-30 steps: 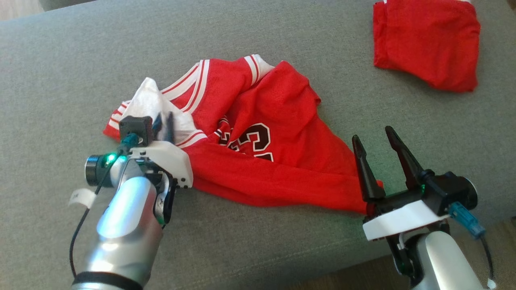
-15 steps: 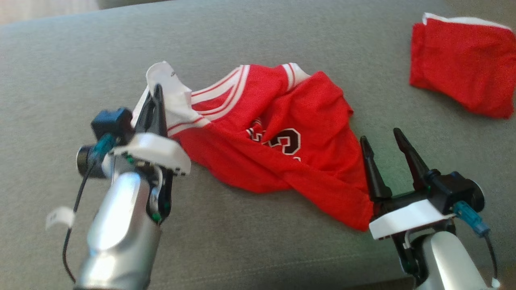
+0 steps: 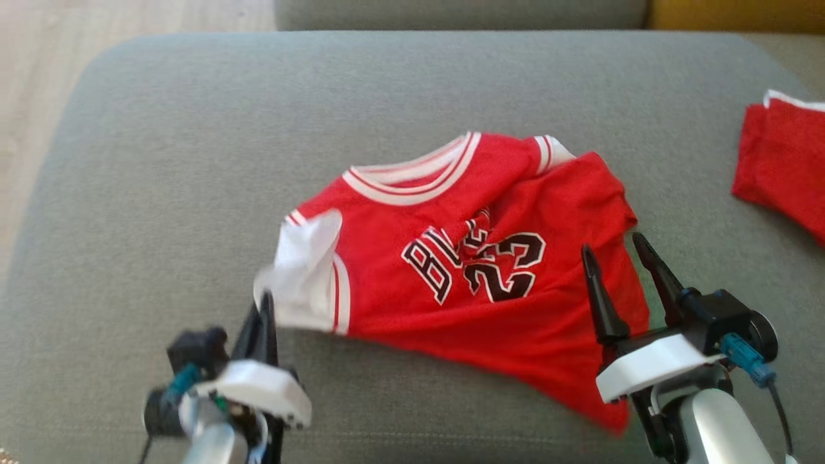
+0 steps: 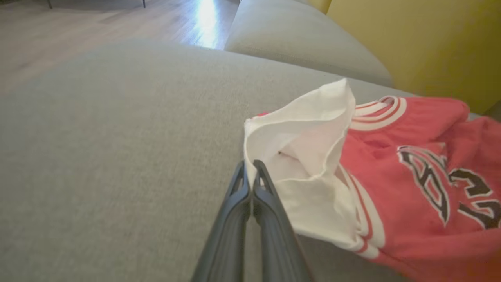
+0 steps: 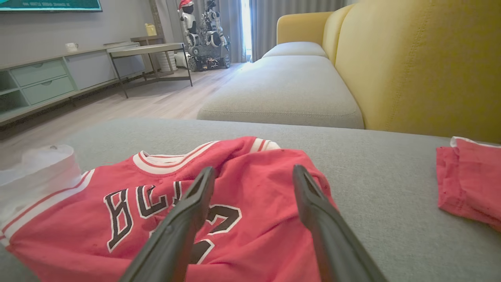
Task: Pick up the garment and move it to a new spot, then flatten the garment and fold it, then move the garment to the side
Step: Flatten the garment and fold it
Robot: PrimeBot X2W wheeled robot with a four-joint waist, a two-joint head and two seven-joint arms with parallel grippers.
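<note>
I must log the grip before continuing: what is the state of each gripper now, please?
Left gripper: closed on the white edge of the jersey.
Right gripper: open, holding nothing.

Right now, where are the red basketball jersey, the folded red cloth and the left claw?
red basketball jersey (image 3: 515,328): head view, lower front.
folded red cloth (image 3: 786,171): head view, middle.
left claw (image 4: 249,163): left wrist view, between fingertips.

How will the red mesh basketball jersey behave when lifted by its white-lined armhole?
Probably floppy: the red mesh basketball jersey lies creased on the grey sofa cushion. Likely light: the left gripper, fingers shut, tents its white lining. Expect draping and dragging.
</note>
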